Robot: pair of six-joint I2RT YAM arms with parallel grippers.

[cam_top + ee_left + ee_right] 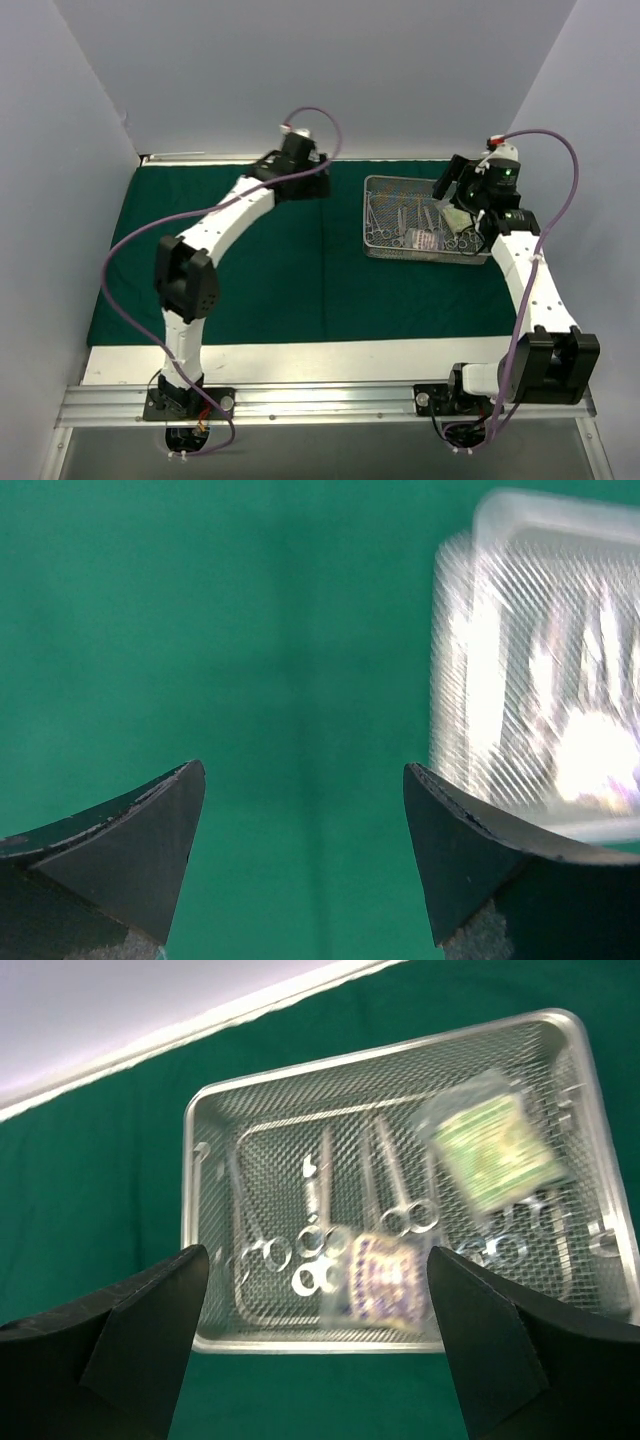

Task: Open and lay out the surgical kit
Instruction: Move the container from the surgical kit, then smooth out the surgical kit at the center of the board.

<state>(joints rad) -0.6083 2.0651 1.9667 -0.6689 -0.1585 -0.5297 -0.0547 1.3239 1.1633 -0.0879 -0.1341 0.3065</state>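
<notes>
The surgical kit lies open. Its dark green cloth [250, 290] is spread flat over the table. The silver wire-mesh tray [366, 220] sits on the cloth's right half, holding several steel scissor-handled instruments [395, 215], a purple-printed packet [425, 240] and a green-printed packet [455, 215]. My left gripper [310, 185] hangs open over bare cloth [250, 630] at the back centre, left of the tray [455, 660]; nothing is between its fingers [304, 767]. My right gripper [448, 185] hovers open above the tray's [200, 1120] right side, over the instruments [315, 1240] and purple packet [385, 1275], with the green packet [490, 1145] beyond.
A bare white table strip [300, 358] and an aluminium rail [320, 400] with both arm bases run along the near edge. Grey walls [60, 150] close in the left, back and right. The cloth's far edge meets a pale strip [150, 1045].
</notes>
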